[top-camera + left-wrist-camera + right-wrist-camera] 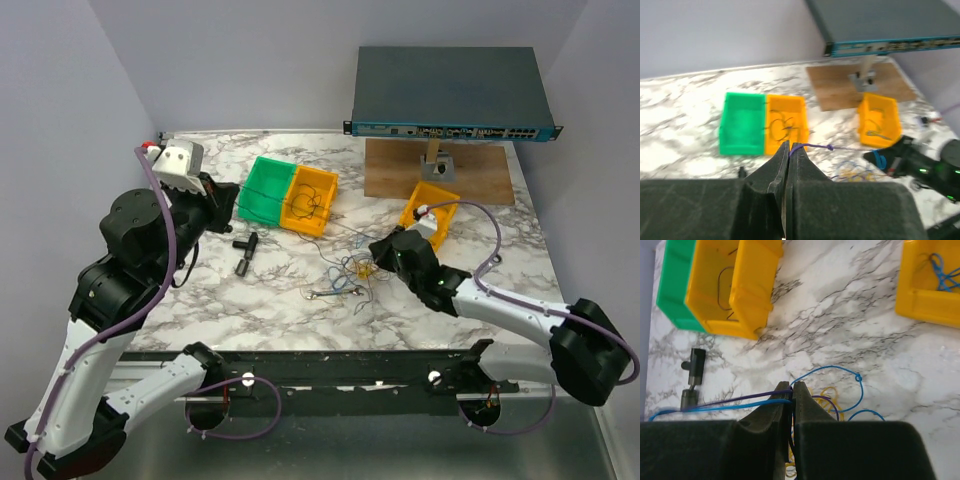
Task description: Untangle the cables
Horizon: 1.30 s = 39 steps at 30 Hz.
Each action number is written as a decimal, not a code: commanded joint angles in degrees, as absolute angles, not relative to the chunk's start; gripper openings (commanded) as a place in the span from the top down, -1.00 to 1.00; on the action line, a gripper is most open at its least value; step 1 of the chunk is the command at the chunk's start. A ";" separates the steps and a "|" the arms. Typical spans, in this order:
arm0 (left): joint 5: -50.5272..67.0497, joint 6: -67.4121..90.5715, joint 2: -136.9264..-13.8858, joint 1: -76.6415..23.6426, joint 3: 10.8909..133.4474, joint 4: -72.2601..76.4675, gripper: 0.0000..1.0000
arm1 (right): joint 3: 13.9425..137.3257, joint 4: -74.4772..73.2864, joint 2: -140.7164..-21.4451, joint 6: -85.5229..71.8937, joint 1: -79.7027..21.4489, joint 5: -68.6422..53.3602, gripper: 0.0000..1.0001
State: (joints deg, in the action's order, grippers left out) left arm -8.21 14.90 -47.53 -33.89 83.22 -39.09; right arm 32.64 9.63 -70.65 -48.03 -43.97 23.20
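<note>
Bins: green bin (262, 190) touches a yellow bin (296, 222) holding dark wire loops; a second yellow bin (441, 195) near the wooden board (470, 172) holds blue wire. The cables (352, 272) tangle on the tabletop (280, 290) between them, left gripper (790, 149) and right gripper (792, 388) each clenched on a strand.

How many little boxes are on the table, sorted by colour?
Green bin: 1
Yellow bins: 2
Total: 3
</note>
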 commanded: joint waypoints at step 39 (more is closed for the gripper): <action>-13.74 6.97 -48.78 -27.72 86.34 -37.75 1.00 | 46.64 -10.53 -67.03 -22.30 -44.20 8.57 -1.00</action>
